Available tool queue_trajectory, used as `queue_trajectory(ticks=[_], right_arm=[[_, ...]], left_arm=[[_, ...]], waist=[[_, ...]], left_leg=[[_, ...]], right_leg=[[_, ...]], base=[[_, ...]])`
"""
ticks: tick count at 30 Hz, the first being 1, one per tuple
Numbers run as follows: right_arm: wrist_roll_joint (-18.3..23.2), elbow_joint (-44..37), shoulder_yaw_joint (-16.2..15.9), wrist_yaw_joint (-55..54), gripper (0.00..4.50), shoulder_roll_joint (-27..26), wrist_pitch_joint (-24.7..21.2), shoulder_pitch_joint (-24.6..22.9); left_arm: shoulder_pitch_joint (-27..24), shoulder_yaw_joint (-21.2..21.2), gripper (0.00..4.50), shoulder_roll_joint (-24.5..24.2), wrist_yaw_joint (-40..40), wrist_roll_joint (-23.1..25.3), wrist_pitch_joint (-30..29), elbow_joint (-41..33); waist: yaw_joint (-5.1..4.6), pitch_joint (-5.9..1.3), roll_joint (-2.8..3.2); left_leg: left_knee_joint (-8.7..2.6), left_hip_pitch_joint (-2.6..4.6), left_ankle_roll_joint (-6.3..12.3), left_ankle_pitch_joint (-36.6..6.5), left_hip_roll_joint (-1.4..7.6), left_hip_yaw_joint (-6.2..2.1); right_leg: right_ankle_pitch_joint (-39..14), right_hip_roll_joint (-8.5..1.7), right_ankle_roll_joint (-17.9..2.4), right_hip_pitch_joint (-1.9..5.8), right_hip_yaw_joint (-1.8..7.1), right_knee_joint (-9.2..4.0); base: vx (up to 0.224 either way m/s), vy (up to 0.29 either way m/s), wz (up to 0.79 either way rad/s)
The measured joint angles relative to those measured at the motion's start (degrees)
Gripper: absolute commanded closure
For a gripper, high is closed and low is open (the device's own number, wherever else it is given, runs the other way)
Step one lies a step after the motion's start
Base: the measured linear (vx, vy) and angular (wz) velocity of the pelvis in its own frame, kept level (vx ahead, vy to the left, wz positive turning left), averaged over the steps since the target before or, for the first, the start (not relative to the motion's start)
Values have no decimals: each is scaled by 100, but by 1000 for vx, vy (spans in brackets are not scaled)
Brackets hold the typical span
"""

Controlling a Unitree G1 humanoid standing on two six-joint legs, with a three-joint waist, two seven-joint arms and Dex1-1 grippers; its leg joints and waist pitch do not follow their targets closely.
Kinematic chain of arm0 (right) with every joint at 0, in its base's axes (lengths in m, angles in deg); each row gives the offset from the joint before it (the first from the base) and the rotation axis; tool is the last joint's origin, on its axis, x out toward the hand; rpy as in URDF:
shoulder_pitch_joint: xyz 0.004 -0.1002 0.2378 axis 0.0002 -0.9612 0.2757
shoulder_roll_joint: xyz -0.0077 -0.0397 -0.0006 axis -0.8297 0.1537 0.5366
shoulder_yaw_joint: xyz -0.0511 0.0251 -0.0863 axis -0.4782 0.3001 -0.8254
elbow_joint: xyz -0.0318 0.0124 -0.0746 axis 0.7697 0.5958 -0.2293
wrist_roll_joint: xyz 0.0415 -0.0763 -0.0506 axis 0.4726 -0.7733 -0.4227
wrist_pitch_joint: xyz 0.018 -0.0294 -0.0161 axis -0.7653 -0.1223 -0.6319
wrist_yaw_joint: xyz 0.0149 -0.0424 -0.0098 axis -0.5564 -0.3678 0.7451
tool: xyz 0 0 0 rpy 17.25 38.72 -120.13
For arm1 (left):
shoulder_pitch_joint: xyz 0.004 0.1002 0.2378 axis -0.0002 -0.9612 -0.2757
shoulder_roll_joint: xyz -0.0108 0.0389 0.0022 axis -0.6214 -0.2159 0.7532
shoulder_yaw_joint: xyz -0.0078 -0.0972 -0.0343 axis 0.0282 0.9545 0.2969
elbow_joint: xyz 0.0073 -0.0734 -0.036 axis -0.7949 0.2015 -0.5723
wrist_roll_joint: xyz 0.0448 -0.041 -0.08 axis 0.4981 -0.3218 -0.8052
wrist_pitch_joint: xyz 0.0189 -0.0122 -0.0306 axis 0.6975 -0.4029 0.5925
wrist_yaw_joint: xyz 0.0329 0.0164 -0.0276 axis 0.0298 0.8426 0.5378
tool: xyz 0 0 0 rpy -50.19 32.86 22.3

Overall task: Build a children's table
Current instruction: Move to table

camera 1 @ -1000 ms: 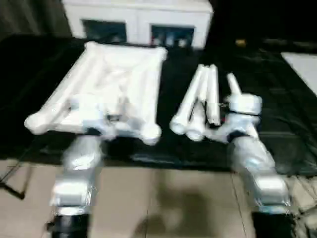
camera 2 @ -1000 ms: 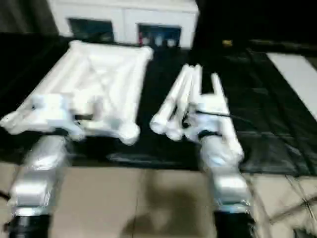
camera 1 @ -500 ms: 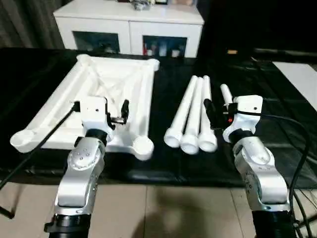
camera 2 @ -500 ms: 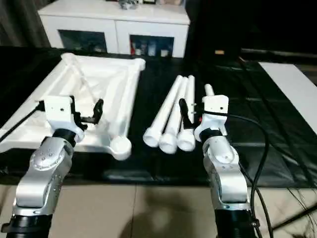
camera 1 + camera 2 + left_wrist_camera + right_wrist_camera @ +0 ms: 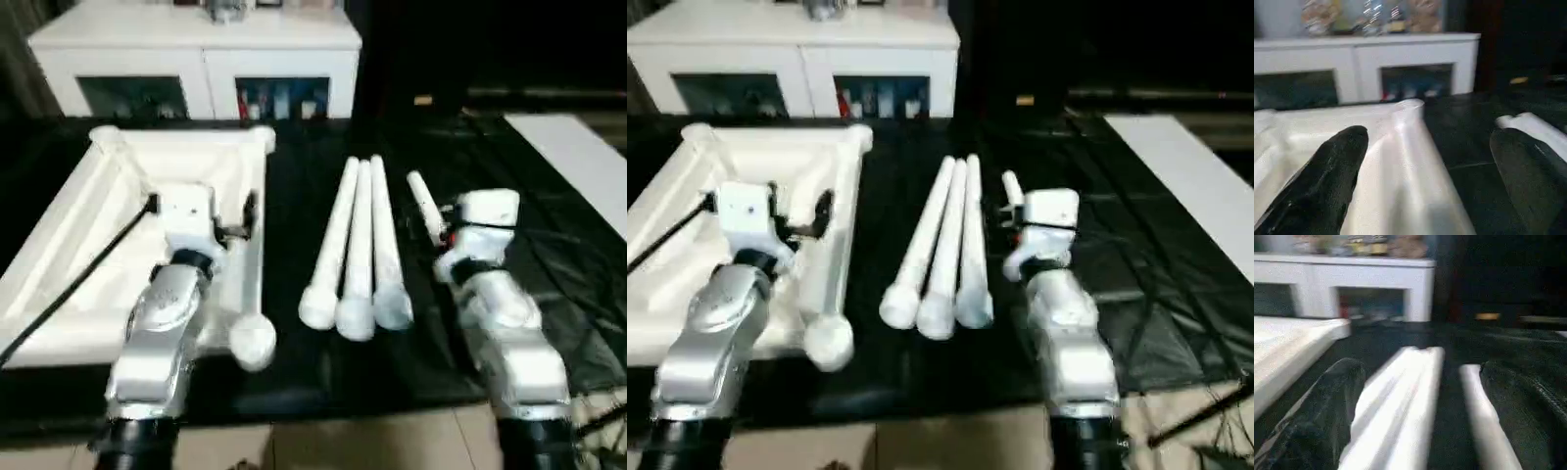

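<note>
Both grippers' fingers gape wide, empty; the legs look light, stiff, probably slick, best gripped mid-shaft.

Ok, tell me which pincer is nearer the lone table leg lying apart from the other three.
Right. The right pincer sits at the lone leg; the left pincer is over the table top, left of the three bundled legs.

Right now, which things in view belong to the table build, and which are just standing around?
Job:
- table top, upside down on the black work table
- three legs together
- fourth leg beside the right gripper

Bystanders:
- white cabinet
- items on top of it
</note>
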Motion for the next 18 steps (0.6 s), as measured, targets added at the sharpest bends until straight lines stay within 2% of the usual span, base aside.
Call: queue_trajectory(ticks=[2, 3, 5, 6, 8, 9, 11, 13, 14, 15, 16, 17, 18], right_arm=[[6, 0, 11, 23, 33, 20, -53, -15], [10, -1, 32, 52, 33, 68, -69, -28], [7, -2, 58, 105, 33, 125, -70, -112], [11, -4, 60, 138, 33, 129, -73, -182], [23, -38, 63, 175, 33, 123, -90, -232], [29, -86, 63, 191, 33, 125, -91, -240], [0, -117, 57, 192, 33, 163, -74, -229], [-15, -116, 25, 191, 33, 178, -65, -231], [-28, -115, 5, 191, 33, 158, -58, -211], [-32, -115, -130, 221, 33, 107, -49, -149], [-38, -124, -205, 241, 33, 89, -29, -137], [-48, -124, -229, 250, 33, 89, -11, -131], [-57, -125, -222, 251, 33, 106, 13, -130]], left_arm=[[3, -9, 0, -20, -12, 22, 2, 0], [11, -35, 0, 7, -15, 30, 10, -1], [8, -159, 0, 27, -46, 38, 10, 7], [4, -227, 0, 26, -62, 50, 11, 7], [-7, -253, 0, -4, -71, 69, 13, 6], [-14, -256, 0, -27, -75, 73, 14, 6], [-55, -249, 0, -56, -74, 79, 14, 3], [-146, -216, 0, -89, -72, 89, 13, 3], [-158, -176, 0, -110, -69, 95, 12, 4], [-185, -105, 0, -160, -65, 101, 10, 8], [-182, -53, 0, -170, -63, 100, 10, 10], [-175, -31, 0, -188, -63, 100, 11, 9], [-175, -30, 0, -184, -61, 99, 11, 2]], waist=[[21, -2, -1], [60, -11, -13], [130, -2, -28], [147, 1, -32], [174, 3, -34], [224, 2, -29], [326, 4, 1], [326, 20, 38], [264, 32, 29], [143, 38, 30], [86, 36, 21], [38, 29, 2], [13, 26, -40]], left_leg=[[24, -36, -26, 21, -41, 17], [2, -74, -34, 59, -58, 46], [-108, -81, 1, 109, -78, 100], [-155, -56, 20, 130, -67, 163], [-152, -52, 24, 128, -64, 217], [-93, -56, 63, 104, -61, 226], [58, -71, 127, 47, -31, 160], [35, -23, 140, 40, -74, 200], [-35, 7, 212, 66, -118, 252], [-110, 24, 336, 124, -214, 287], [-147, 31, 427, 160, -273, 344], [-174, 42, 485, 186, -332, 381], [-242, 48, 540, 222, -410, 496]], right_leg=[[17, -39, 185, -47, 74, 24], [23, -49, 206, -88, 107, 76], [68, -83, 230, -144, 124, 64], [87, -106, 226, -139, 132, 40], [85, -156, 207, -114, 146, 19], [107, -192, 244, -107, 148, 17], [154, -253, 333, -80, 146, -9], [189, -330, 401, 6, 138, -185], [196, -345, 361, -4, 131, -246], [76, -382, 71, -40, 101, -136], [13, -392, 15, -110, 32, 100], [-15, -355, 69, -177, -101, 371], [-32, -284, 110, -201, -237, 470]], base=[[39, 12, 1], [0, 0, 0], [-29, -8, -1], [-77, 8, 1], [-78, 29, 1], [-74, 102, -5], [-69, 135, -9], [-50, 216, -6], [-45, 240, -1], [-55, 251, 4], [-55, 251, 4], [-75, 211, 8], [-101, 169, -7]])
